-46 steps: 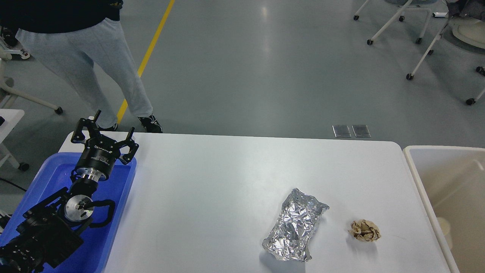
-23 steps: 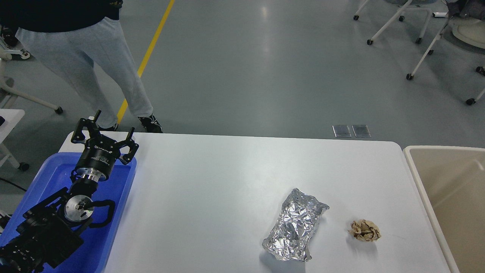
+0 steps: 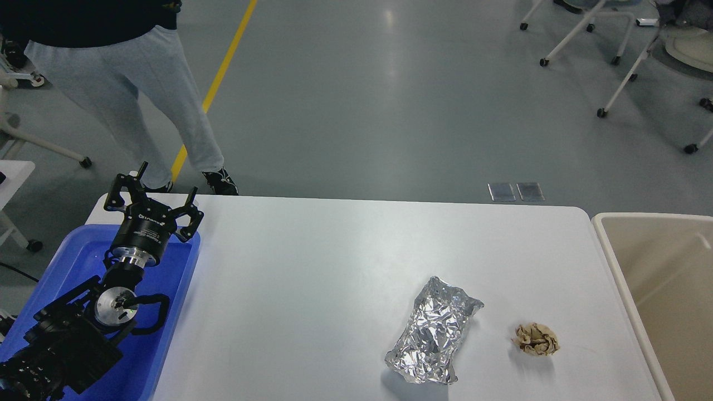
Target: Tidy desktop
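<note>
My left gripper (image 3: pixel 166 179) hangs at frame left, jaws apart, above the blue tray (image 3: pixel 167 312); foil packet (image 3: pixel 434 340) and paper wad (image 3: pixel 536 340) lie lower right on the worktop (image 3: pixel 312 267).

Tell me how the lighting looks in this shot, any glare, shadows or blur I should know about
In the head view, the light is even and everything is sharp. A soft pale sheen crosses the middle of the desktop, and a ceiling-light streak reflects on the grey floor beyond. The foil packet throws bright glints and a faint shadow beneath it, as does the crumpled brown paper ball. The left gripper is dark but crisp.
</note>
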Robot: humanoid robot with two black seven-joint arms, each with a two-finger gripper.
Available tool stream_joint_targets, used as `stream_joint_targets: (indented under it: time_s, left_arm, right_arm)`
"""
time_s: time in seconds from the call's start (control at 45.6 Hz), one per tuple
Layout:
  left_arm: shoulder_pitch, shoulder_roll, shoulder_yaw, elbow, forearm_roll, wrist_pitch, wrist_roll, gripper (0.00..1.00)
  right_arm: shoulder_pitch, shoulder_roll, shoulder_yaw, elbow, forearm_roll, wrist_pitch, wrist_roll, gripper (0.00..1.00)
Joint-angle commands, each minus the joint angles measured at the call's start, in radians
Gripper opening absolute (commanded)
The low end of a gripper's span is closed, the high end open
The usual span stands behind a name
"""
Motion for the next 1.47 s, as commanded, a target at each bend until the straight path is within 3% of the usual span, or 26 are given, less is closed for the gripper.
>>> stream_joint_targets:
  time_s: [0.0,0.088,0.285,0.417,0.614,0.833,0.965,1.447]
  left_arm:
    - [0.0,0.0,0.0,0.0,0.0,0.0,0.0,1.0]
    - [0.0,0.0,0.0,0.0,0.0,0.0,0.0,1.0]
    - [0.0,0.0,0.0,0.0,0.0,0.0,0.0,1.0]
    - [-0.002,0.0,0.0,0.0,0.0,0.0,0.0,1.0]
    - [-0.002,0.0,0.0,-0.001,0.0,0.0,0.0,1.0]
    - [-0.002,0.0,0.0,0.0,0.0,0.0,0.0,1.0]
    - [-0.002,0.0,0.0,0.0,0.0,0.0,0.0,1.0]
    - [-0.002,0.0,0.0,0.0,0.0,0.0,0.0,1.0]
  right_arm:
    - [-0.133,-0.076,0.234,0.337,-0.006,0.036,0.087,1.0]
    - [-0.141,-0.07,0.263,0.389,-0.003,0.1,0.093,1.0]
    - [-0.13,0.002,0.277,0.492,-0.003,0.142,0.101,1.0]
    - [-0.127,0.076,0.307,0.539,-0.008,0.145,0.171,1.0]
    - [-0.112,0.211,0.307,0.553,-0.07,0.145,0.214,1.0]
    - [-0.049,0.3,0.32,0.507,-0.129,0.114,0.214,1.0]
    - [-0.01,0.301,0.321,0.466,-0.129,0.061,0.214,1.0]
    - [-0.015,0.3,0.304,0.452,-0.127,0.056,0.213,1.0]
